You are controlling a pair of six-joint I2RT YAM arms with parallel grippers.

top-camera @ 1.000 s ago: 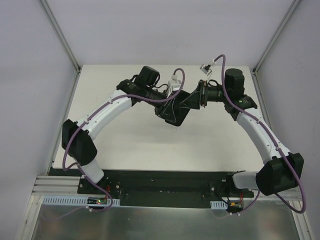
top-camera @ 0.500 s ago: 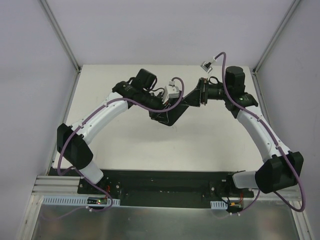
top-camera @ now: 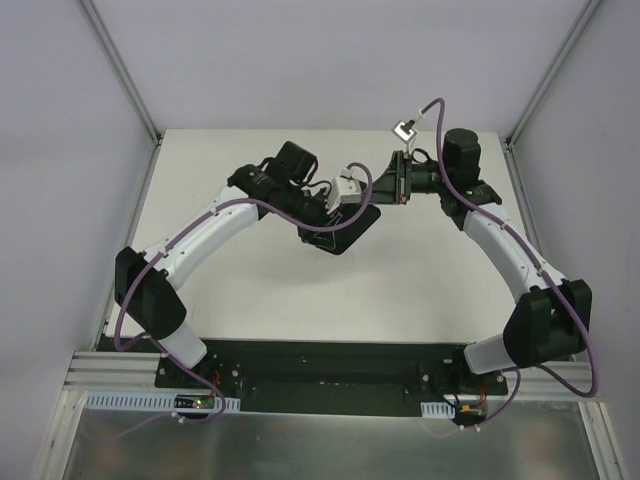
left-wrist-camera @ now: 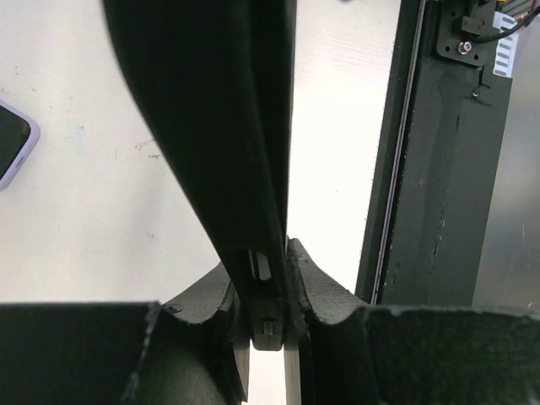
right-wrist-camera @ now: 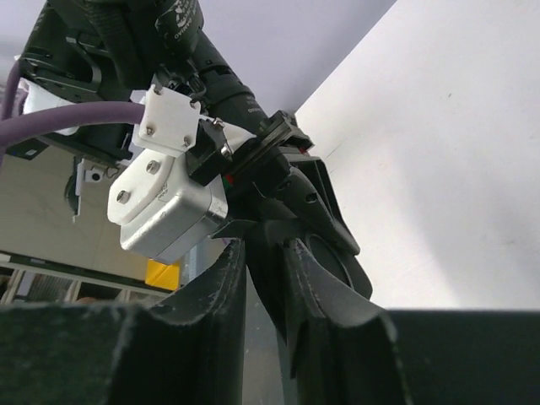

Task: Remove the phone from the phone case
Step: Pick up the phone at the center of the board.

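Two grippers: both are meeting at the black phone case [left-wrist-camera: 219, 126], hanging above the table [top-camera: 420, 280] near its far middle.
Left gripper [left-wrist-camera: 268, 283]: clamping the case's edge tight.
Right gripper [right-wrist-camera: 263, 257]: fingers sitting narrow around the case's corner. Pinching or not, can't tell.
Hidden: what's looking like a lilac-rimmed phone [left-wrist-camera: 10, 143] is lying on the table, getting cut off by the frame.
Room: bare table is stretching toward the near rail [left-wrist-camera: 422, 186].

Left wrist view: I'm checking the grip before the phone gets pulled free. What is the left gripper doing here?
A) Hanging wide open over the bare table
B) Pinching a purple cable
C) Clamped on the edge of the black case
C: the left gripper is shut on the thin edge of the black case, which rises from between its jaws.
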